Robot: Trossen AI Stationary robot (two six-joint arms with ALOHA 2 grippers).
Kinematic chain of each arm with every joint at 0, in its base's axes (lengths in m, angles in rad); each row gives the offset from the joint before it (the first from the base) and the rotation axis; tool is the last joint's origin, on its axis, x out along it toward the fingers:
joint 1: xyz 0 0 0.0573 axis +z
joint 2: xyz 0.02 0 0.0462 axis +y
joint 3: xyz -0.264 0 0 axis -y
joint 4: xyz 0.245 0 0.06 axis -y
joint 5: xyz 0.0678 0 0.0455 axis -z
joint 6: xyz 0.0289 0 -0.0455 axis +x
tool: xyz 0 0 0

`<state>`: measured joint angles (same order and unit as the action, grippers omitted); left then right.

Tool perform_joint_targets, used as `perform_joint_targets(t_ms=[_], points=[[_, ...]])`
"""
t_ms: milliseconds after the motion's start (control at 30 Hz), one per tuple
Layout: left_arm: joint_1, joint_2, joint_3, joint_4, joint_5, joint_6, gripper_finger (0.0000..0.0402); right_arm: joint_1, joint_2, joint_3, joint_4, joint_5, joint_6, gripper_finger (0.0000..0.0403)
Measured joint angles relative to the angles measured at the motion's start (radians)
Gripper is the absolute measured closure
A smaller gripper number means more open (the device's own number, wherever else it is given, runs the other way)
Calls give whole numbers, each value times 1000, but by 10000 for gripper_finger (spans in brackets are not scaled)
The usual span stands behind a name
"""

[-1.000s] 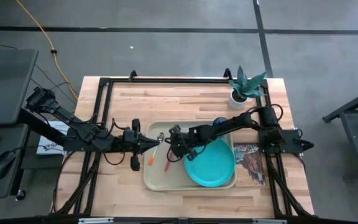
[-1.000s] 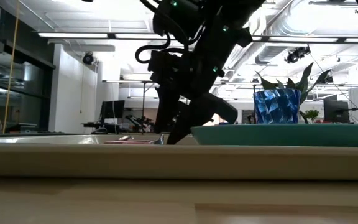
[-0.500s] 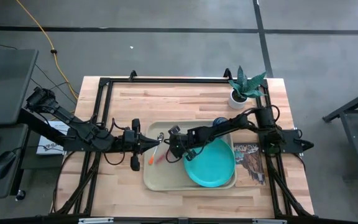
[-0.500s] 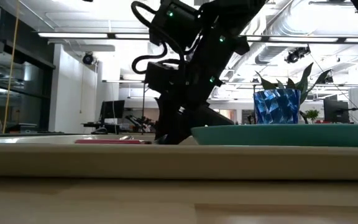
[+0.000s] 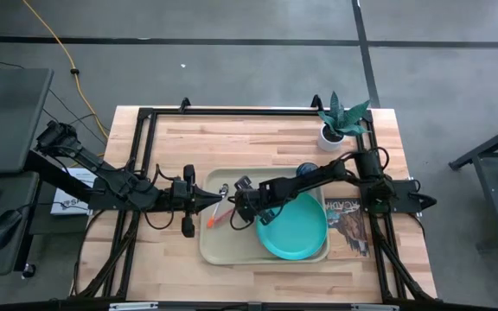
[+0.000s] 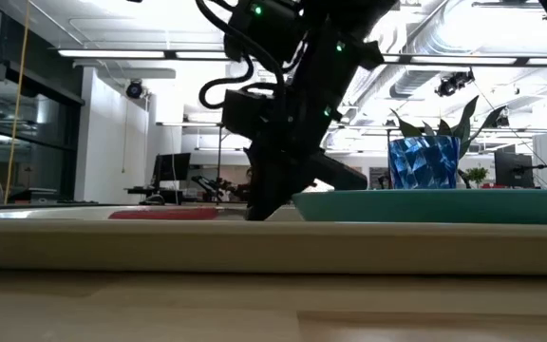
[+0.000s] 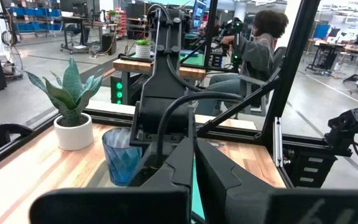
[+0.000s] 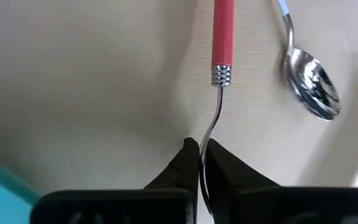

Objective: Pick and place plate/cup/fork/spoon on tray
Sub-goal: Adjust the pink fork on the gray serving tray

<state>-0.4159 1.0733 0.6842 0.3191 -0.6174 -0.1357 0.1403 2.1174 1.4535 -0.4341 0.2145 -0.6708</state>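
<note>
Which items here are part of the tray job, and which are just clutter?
Job items:
- tray
- plate, on the tray
- fork, metal neck pinched by the right gripper
- spoon, beside the fork
- cup

Lying about:
- potted plant, far corner
- printed card, beside the tray

Red-handled fork (image 8: 222,37) and spoon (image 8: 309,74) lie on beige tray (image 5: 232,252).

My matt dark fingers (image 8: 194,163) pinch the fork (image 8: 221,56) at its polished metal neck, below its smooth red-pink plastic handle. The spoon (image 8: 308,79) has a mirror-glossy bowl; the tray (image 8: 92,81) is satin beige plastic.
</note>
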Motion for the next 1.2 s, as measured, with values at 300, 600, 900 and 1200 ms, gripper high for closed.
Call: perform_joint_targets(t_ms=[300, 600, 900, 1200], points=[[-4, -7, 0, -23, -10, -2, 402, 64, -26, 42, -109, 243, 79, 401], [-37, -31, 0, -81, -126, 1, 401, 87, -207, -138, -148, 499, 245, 402], [98, 1, 0, -110, 102, -54, 401, 148, -509, -499, 396, 560, -13, 402], [283, 56, -148, 185, 701, -43, 401, 157, -554, -568, 510, 556, -217, 403]])
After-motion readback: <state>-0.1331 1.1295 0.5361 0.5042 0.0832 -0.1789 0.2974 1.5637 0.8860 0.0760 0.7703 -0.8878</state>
